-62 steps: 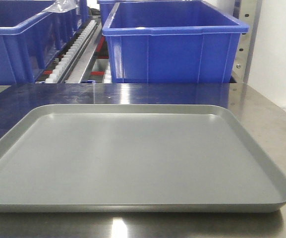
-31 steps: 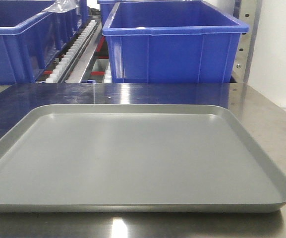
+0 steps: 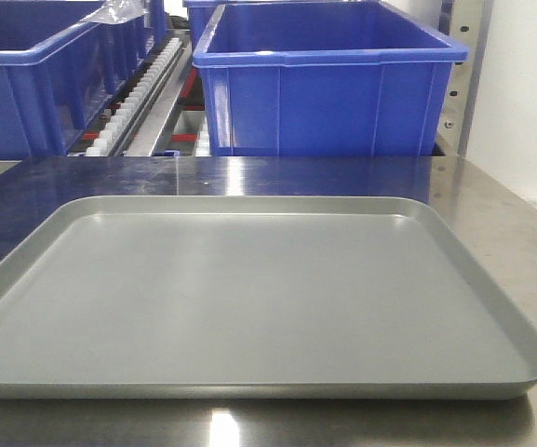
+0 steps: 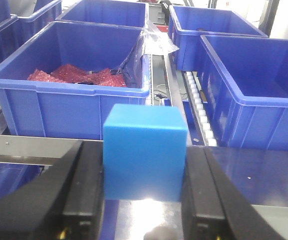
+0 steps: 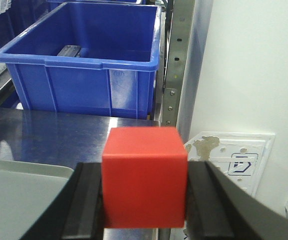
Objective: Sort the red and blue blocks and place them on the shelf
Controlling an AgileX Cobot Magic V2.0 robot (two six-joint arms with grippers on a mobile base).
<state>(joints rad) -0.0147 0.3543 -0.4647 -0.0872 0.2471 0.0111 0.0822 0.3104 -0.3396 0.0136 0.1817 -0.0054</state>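
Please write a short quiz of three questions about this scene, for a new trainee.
1. True or false: the grey tray holds no block.
2. What does the left gripper hold? A: a red cube. B: a blue cube. C: nothing.
3. Fill in: the right gripper is shut on the ____ block.

Key: 1 true. 2 B, the blue block. 3 red, the red block.
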